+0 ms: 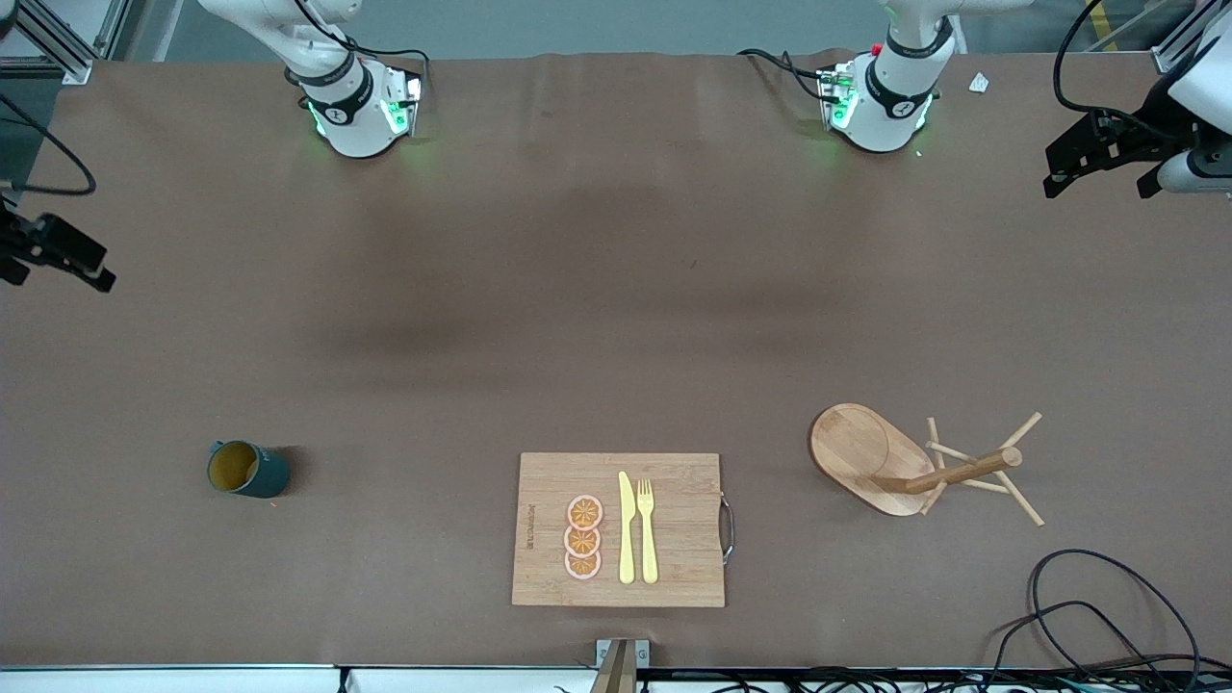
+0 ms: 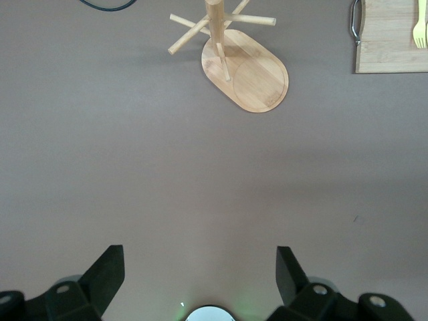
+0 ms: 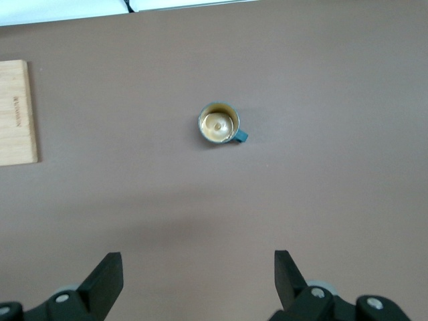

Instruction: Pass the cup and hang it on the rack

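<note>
Nothing of the task was done yet, as we judged it. The small dark teal ribbed cup (image 1: 247,469) stood upright on the brown table (image 1: 616,289) toward the right arm's end, at about 8 o'clock from the table's centre. The right gripper (image 3: 198,284) hung high over bare table, fingers wide, holding nothing. The rectangular bamboo cutting board (image 1: 674,539) lay at 6 o'clock. The light wooden mug rack (image 1: 905,462) stood at 4 o'clock, pegs bare. The left gripper (image 2: 200,277) waited likewise, fingers wide. Grasp, pass and hanging all remained.
</note>
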